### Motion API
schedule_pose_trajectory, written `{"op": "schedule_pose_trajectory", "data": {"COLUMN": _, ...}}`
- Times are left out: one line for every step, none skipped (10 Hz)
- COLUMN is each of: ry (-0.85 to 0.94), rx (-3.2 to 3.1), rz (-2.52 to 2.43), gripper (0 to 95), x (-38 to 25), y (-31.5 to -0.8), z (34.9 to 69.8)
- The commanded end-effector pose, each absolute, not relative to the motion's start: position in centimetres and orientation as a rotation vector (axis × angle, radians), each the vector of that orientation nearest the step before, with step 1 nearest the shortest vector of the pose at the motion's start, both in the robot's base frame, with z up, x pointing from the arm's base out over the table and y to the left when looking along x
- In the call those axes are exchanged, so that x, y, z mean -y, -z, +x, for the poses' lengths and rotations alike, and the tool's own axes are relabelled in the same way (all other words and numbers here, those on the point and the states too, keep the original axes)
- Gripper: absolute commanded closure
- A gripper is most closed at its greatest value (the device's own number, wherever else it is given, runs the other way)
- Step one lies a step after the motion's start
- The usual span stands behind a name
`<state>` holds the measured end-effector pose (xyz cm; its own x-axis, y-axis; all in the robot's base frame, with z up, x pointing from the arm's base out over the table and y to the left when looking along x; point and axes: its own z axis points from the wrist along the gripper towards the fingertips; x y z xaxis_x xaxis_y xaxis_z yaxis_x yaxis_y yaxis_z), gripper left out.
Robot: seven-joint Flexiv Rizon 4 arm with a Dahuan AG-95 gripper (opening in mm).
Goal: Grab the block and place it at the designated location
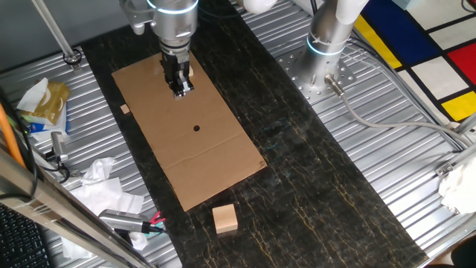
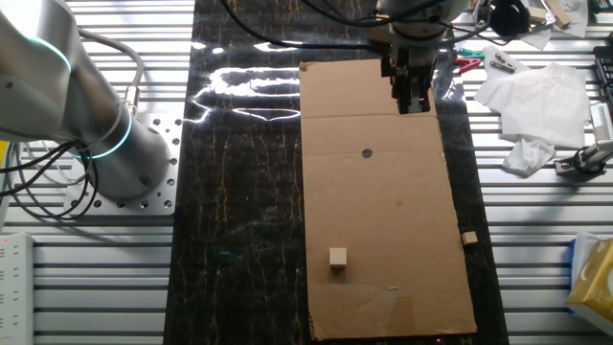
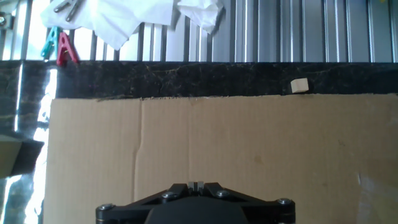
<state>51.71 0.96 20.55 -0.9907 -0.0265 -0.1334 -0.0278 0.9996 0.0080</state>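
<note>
**A:** The gripper, where was it, and was it holding anything?

**B:** It hung above a flat brown cardboard sheet that lay on a dark, marble-patterned counter. Its two fingers pointed down and were pressed together with nothing between them. In the hand view the fingertips met at the bottom edge, with only bare cardboard beyond them.

**A:** And the block?

**B:** The block, a tiny pale wooden cube, sat alone on the cardboard, near the end away from the sheet's fold line. The gripper was not touching it.

**A:** Where was the spot it belonged on?

**B:** The black dot, small and round, was marked near the middle of the sheet. The cube was well apart from it, and nothing covered the dot.

**A:** Anything else nearby?

**B:** A larger tan wooden block stood on the counter just off the fold end of the sheet. A small tan wooden cube lay just beside one long edge of the sheet. Past the counter, on the ribbed metal surface, were crumpled white tissue and a teal and a red clothes peg.
</note>
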Motion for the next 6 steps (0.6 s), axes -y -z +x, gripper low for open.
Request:
{"op": "schedule_pose_trajectory", "data": {"ry": -0.026, "rx": -3.009, "rz": -0.023, "gripper": 95.0, "x": -0.94, "y": -20.51, "z": 51.78}}
{"op": "schedule_pose_trajectory", "data": {"ry": -0.026, "rx": -3.01, "rz": -0.022, "gripper": 95.0, "x": -0.91, "y": -20.52, "z": 51.77}}
{"op": "schedule_pose_trajectory", "data": {"ry": -0.025, "rx": -3.013, "rz": -0.025, "gripper": 95.0, "x": -0.88, "y": -20.54, "z": 51.77}}
{"op": "schedule_pose_trajectory", "data": {"ry": -0.021, "rx": -3.018, "rz": -0.027, "gripper": 95.0, "x": -0.88, "y": -20.55, "z": 51.76}}
{"op": "schedule_pose_trajectory", "data": {"ry": -0.022, "rx": -3.026, "rz": -0.027, "gripper": 95.0, "x": -0.85, "y": -20.58, "z": 51.75}}
{"op": "schedule_pose_trajectory", "data": {"ry": -0.025, "rx": -3.046, "rz": -0.026, "gripper": 95.0, "x": -0.84, "y": -20.61, "z": 51.73}}
